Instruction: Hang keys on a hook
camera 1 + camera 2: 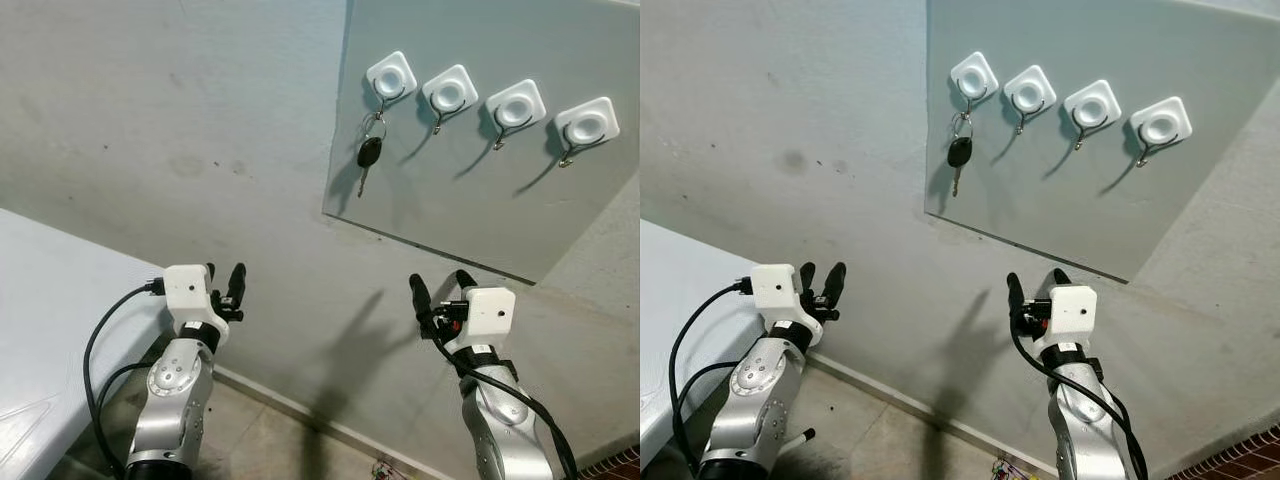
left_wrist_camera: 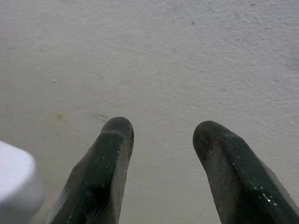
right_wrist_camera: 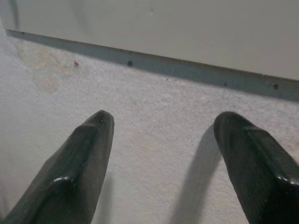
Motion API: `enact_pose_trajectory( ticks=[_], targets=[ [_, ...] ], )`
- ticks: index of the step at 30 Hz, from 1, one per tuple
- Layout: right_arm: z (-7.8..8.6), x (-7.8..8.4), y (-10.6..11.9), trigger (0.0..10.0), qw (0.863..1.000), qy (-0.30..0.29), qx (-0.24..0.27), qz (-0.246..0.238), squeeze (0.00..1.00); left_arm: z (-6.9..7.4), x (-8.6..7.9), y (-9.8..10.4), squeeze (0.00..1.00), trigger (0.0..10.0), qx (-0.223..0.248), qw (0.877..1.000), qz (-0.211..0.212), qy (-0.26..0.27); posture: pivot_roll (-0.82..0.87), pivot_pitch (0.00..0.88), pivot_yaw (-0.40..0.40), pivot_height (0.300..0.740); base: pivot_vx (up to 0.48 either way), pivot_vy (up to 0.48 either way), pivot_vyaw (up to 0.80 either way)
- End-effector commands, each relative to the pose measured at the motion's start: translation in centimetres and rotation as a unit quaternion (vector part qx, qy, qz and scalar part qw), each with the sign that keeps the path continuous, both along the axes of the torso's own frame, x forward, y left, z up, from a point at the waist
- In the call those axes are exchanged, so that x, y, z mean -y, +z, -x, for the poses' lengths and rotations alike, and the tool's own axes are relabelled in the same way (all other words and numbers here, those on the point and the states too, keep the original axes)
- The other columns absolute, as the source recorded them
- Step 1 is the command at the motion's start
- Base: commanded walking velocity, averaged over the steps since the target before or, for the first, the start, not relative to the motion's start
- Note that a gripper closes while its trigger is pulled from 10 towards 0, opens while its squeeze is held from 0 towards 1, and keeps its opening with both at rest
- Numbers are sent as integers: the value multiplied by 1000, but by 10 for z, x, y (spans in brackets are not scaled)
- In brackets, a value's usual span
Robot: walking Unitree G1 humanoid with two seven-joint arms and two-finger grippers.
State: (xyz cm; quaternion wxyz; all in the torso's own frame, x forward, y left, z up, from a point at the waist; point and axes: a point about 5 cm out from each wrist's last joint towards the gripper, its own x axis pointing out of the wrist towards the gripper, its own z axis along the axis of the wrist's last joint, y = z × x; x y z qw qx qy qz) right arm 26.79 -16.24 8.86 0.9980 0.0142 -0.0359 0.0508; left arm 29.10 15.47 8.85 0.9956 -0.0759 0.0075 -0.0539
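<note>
Head views, panel: we see a grey panel [image 1: 470,190] fixed to the rough wall [image 1: 180,140], carrying four white hooks in a row.
Head views, keys: the keys [image 1: 369,152], a black fob on a ring, hang from the leftmost hook [image 1: 391,78]; the other three hooks hold nothing.
Head views, left gripper: our left gripper [image 1: 224,281] is raised in front of the wall, well below and to the left of the keys, fingers spread and holding nothing.
Head views, right gripper: our right gripper [image 1: 440,285] is raised below the panel's lower edge, fingers spread and empty.
Head views, surface: a white surface [image 1: 50,330] lies at our left.
Left wrist view: we see two black fingers [image 2: 107,172] apart over bare wall.
Right wrist view: two fingers [image 3: 79,168] stand wide apart, facing the wall just under the panel's lower edge [image 3: 154,63].
</note>
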Motion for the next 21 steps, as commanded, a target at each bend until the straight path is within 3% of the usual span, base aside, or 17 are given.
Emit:
enact_pose_trajectory(
  ticks=[1, 11, 21],
  targets=[
    [1, 4, -4, 10000, 1000, -9, -4, 4, 0, -2, 2, 1, 0, 10000, 6, 1000, 2, -7, -93, 0, -46, 740, 0, 0, 0],
    [-1, 0, -4, 10000, 1000, 7, -1, 17, 0, -9, 0, 7, 0, 10000, 25, 999, 8, -26, -94, 0, -43, 740, 0, 0, 0],
    [-8, 2, -1, 10000, 999, 9, 6, 39, 0, -20, -4, 18, 0, 10000, 45, 999, -2, -28, -96, 0, -45, 740, 0, 0, 768]
  ],
)
